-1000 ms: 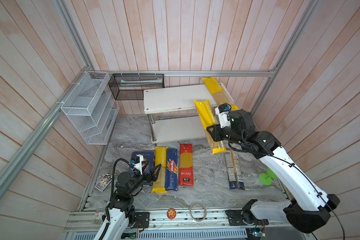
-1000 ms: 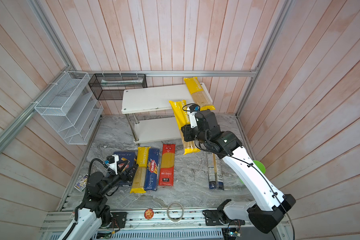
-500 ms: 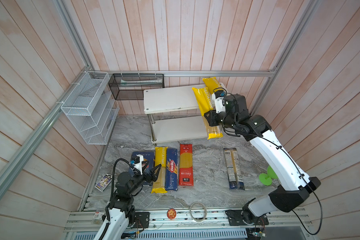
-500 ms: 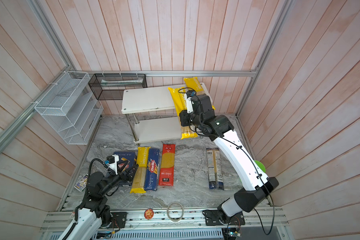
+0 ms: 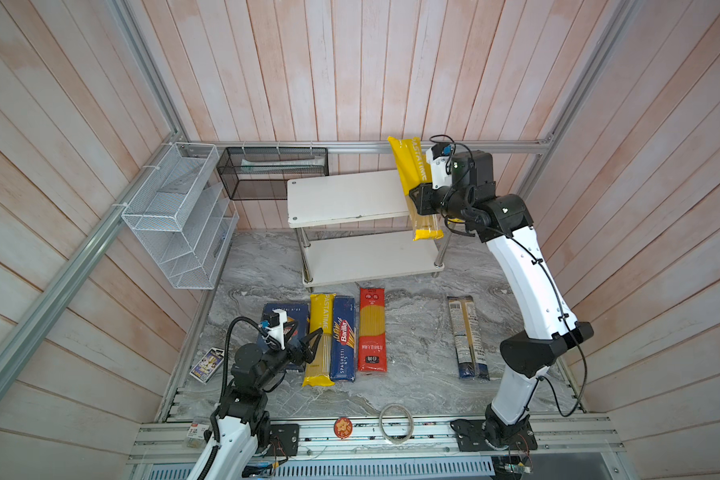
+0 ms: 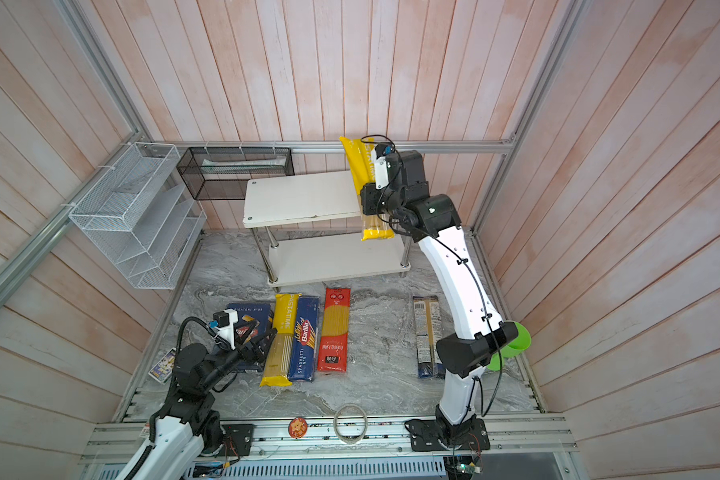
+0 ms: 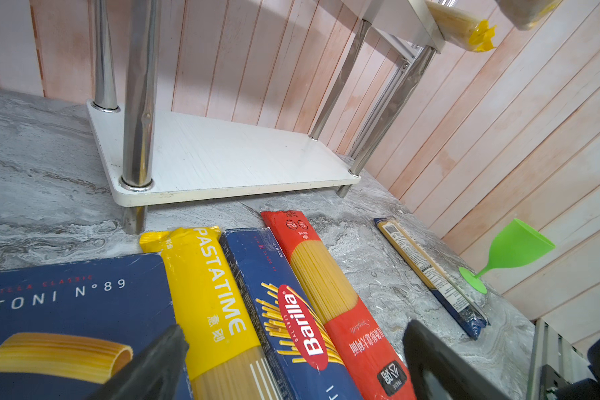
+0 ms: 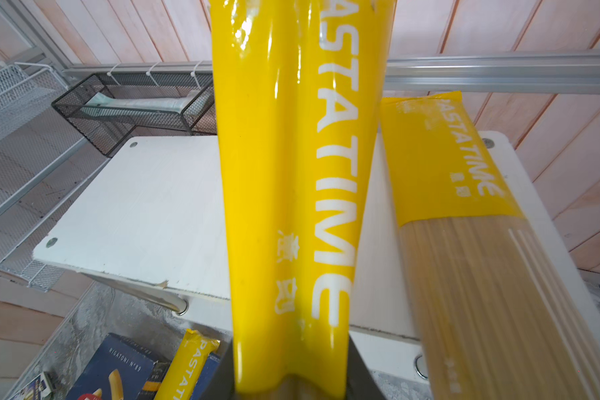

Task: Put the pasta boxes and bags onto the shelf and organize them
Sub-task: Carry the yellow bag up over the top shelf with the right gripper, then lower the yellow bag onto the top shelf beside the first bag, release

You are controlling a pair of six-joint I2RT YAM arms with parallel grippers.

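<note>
Currently, right gripper (image 5: 418,199): I am clamping the held yellow bag (image 5: 408,166) near its middle, jaws pinched in so the film is creasing.
Held bag, place: it is hanging tilted over the right part of the shelf (image 5: 341,199) top board. Its upper end is up by the back rail (image 5: 350,146) and its lower end is poking past the board's front edge. Contact with the board: cannot tell.
Right wrist view only: it is showing the second yellow bag (image 8: 447,166) lying flat along the top board's right side, just beside the held one, with a strip of white board between them. In both top views my arm is covering it.
Green goblet (image 6: 516,345): it is peeking out behind my right elbow by the right wall, and the left wrist view is showing it whole.
Left gripper (image 5: 312,340): I am hovering it low with jaws spread, gripping nothing.
Open room: the top board's left part and the lower board are lying bare.
Table (image 5: 416,353) row, side by side: rigatoni box (image 5: 285,311), third yellow bag (image 5: 319,370), spaghetti box (image 5: 344,345), red bag (image 5: 372,328).
Clear bag (image 5: 466,336): it is lying well apart to the right, beside my right arm.
In the way: black mesh basket (image 5: 273,172) is hanging just behind the shelf's back left corner, and white wire rack (image 5: 175,216) is well apart on the left wall.
</note>
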